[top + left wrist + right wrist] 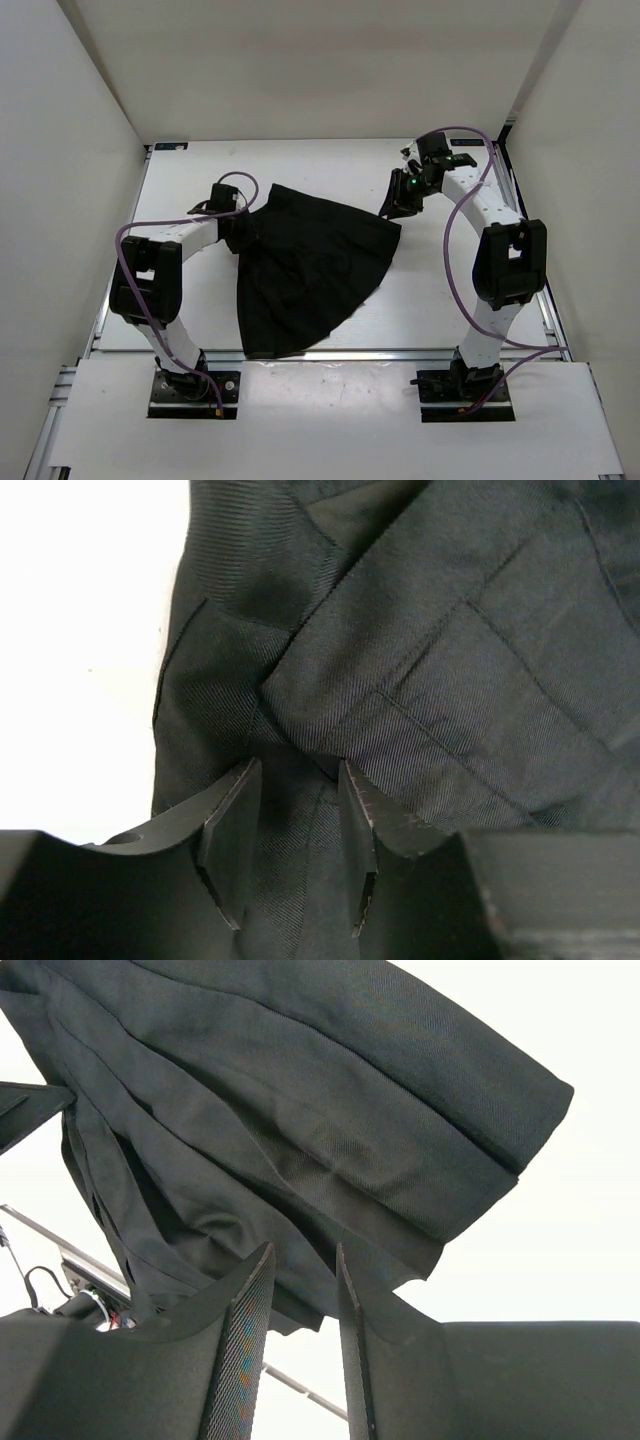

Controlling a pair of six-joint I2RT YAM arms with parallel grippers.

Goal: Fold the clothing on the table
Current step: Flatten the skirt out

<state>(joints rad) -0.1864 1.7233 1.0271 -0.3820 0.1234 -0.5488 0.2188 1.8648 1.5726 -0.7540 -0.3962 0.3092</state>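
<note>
The black pleated clothing (305,270) lies spread on the white table (190,300), flaring from a narrow top left end to a wide hem at the front. My left gripper (238,228) sits at that top left end. In the left wrist view its jaws (297,770) are part open over a fold of the clothing (450,660). My right gripper (398,203) is at the garment's far right corner. The right wrist view has the clothing (330,1110) lying below the gripper's empty tips (304,1255), with the table visible around it.
White walls enclose the table on the left, back and right. A metal rail (330,352) runs along the front edge. Purple cables loop off both arms (150,280) (510,260). Bare tabletop lies to the left of the garment and behind it.
</note>
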